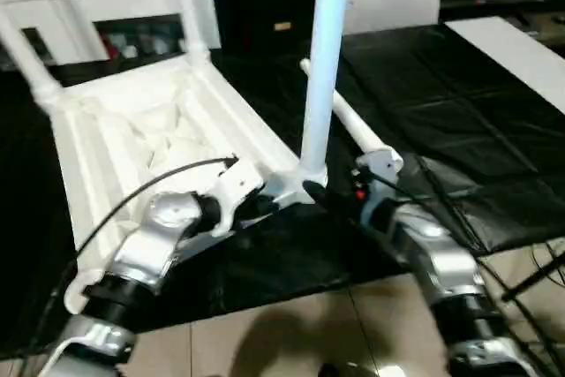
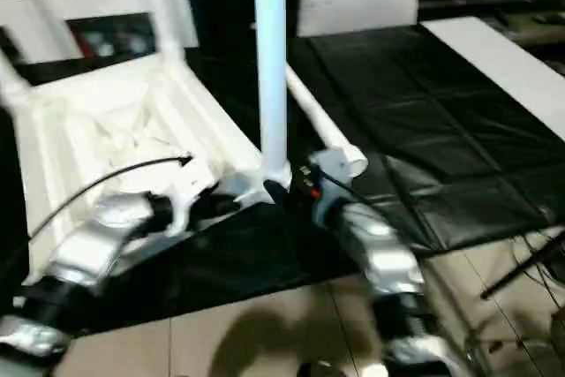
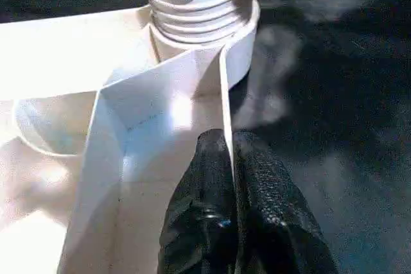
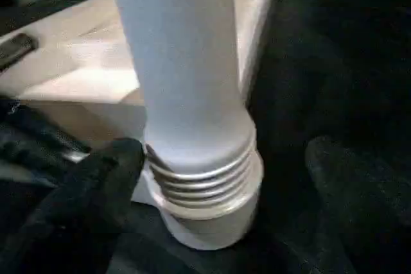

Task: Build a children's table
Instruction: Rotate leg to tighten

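Tabletop lies underside up on the black-covered surface, ribs and corner sockets facing the camera — the sensible way to take legs from above. Left claw pressed together, pinching the thin rim wall of the tabletop just beside the near corner socket; judged a steadying hold so the top cannot spin or slide while a leg is turned in. Upright leg stands in that socket, threads partly showing above the collar, so probably not fully seated. Right claw spread wide, one finger at 9 o'clock of the leg base, the other at 3 o'clock, neither gripping. Two more legs stand at the far corners, 11 o'clock of the claws; a fourth leg lies loose on the surface, 1 o'clock of the socket.
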